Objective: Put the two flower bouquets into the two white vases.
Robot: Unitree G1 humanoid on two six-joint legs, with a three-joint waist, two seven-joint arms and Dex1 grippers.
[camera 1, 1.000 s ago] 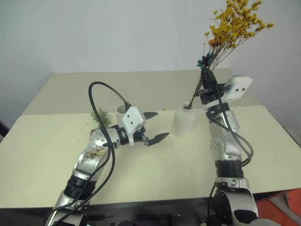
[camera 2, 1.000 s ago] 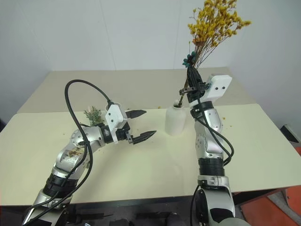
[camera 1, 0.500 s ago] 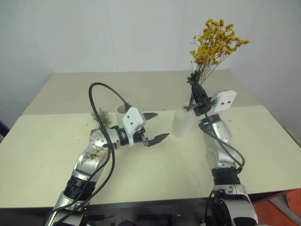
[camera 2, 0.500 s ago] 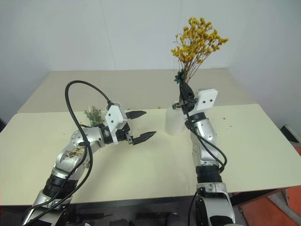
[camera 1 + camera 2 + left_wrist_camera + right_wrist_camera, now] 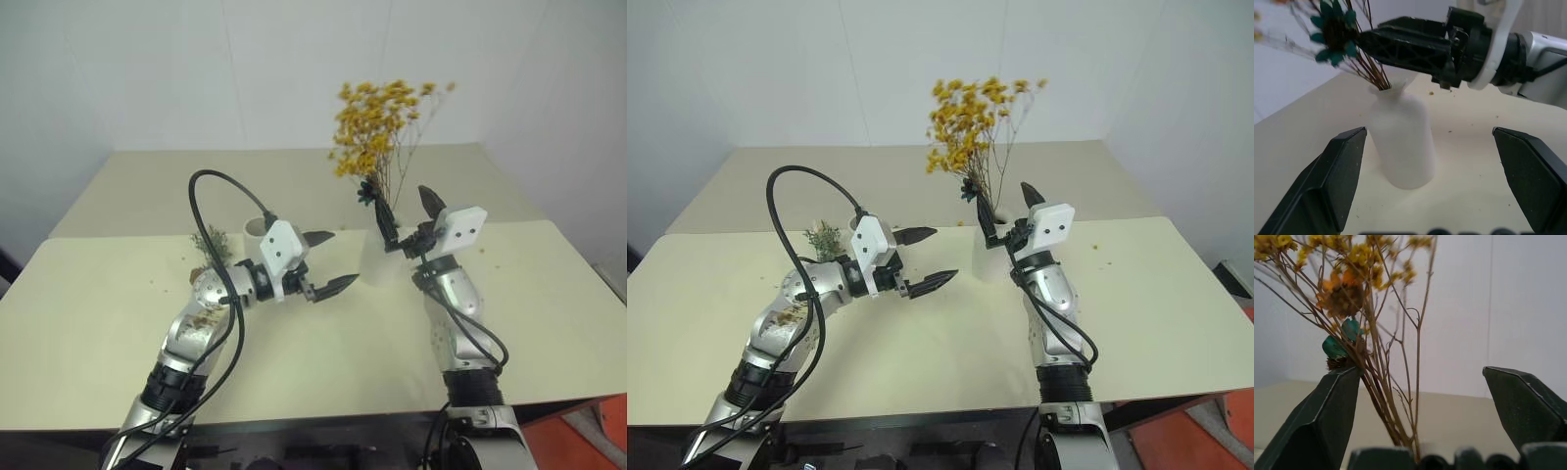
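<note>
Now the yellow-orange spray (image 5: 377,117) stands loose in the narrow-necked bottle vase (image 5: 1400,142) mid-table, leaning left; the right gripper (image 5: 411,220), jaws spread about the stems, could snag them pulling away and tip it. Left gripper (image 5: 323,262) hangs wide open nearby. Behind it sit the cylinder vase (image 5: 257,228) and the grey-green sprig bunch (image 5: 211,243)

Bare lab or test room: plain white walls (image 5: 147,69), cream tables (image 5: 88,323), nothing homely.
</note>
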